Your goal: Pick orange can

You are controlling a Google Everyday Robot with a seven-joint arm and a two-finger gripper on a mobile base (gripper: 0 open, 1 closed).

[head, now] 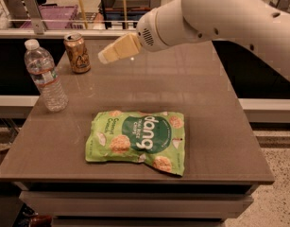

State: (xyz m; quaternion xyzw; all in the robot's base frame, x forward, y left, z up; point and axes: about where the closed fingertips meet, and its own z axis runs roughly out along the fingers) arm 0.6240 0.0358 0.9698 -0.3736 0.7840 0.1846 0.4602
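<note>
Brown table holds an orange can far left, a water bottle and a Dang chip bag. Just right of the can hovers the gripper; open or closed, I cannot tell.

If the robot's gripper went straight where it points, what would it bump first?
Probably the orange can, just left of the gripper above the table, though depth is hard to judge.

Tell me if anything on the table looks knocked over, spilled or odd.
Nothing stands out. The orange can and the water bottle stand upright on the left side of the table; the snack bag lies flat near the front. The gripper hangs beside the can, not touching it.
</note>
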